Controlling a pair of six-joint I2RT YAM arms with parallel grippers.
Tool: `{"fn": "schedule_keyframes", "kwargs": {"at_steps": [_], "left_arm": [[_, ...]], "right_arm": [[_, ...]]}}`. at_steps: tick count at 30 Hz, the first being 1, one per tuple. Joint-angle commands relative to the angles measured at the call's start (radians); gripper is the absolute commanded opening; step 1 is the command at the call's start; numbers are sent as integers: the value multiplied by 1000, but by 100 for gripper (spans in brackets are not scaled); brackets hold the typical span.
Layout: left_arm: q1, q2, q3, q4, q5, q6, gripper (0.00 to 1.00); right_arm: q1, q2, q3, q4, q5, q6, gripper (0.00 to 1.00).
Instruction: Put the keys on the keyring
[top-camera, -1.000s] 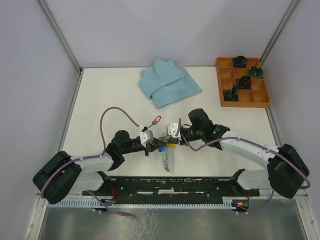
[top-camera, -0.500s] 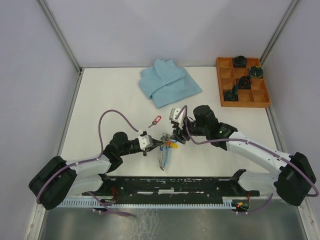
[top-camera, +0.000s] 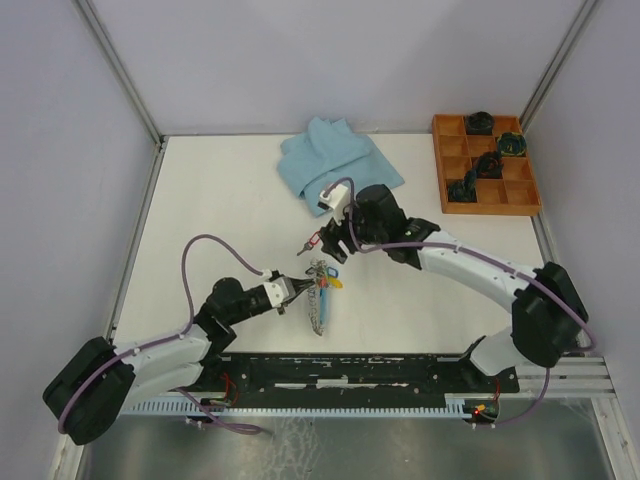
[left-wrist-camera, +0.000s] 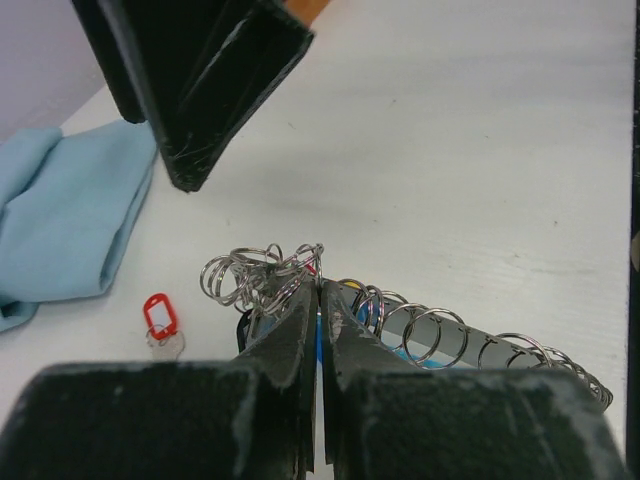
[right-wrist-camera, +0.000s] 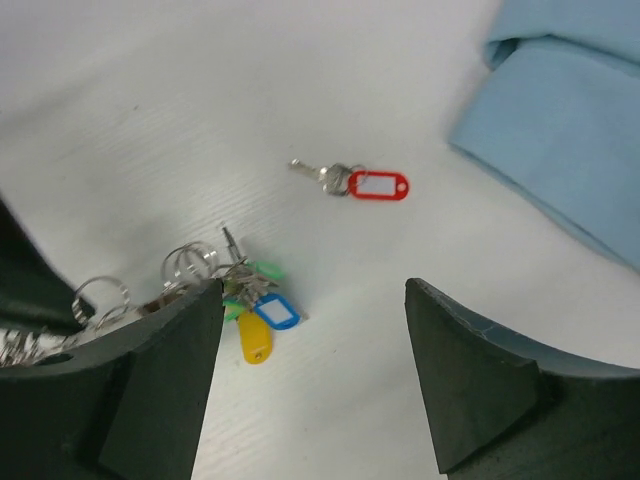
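Just ahead of our wide-open right hand (right-wrist-camera: 312, 295), nearer to it than to our left hand (left-wrist-camera: 318, 310) clamped on the keyring (left-wrist-camera: 440, 335), we see the red-tagged key (right-wrist-camera: 365, 184) flat on the counter (right-wrist-camera: 150, 100), its length spanning the finger gap.

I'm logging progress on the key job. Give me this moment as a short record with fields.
left pincer: shut on keyring
right pincer: open, empty
red-tag key: loose on table, off the keyring
tagged keys: yellow, blue and green tags bunched at the keyring
cloth: on table, beyond the red-tag key
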Motion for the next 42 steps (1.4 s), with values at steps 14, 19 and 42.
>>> {"fn": "schedule_keyframes", "kwargs": {"at_steps": [14,19,42], "left_arm": [[-3,-369,-116,56,-383,-71,3],[-2,-353,-115,61,-391,-71,3],[-3,-172,-59,74,-202,-64,3]], "right_arm": [[-28,578,470,-47,144,142,63],[-14,674,525,-38,109,157,56],[-74,451,119,-248,416,320,20]]}}
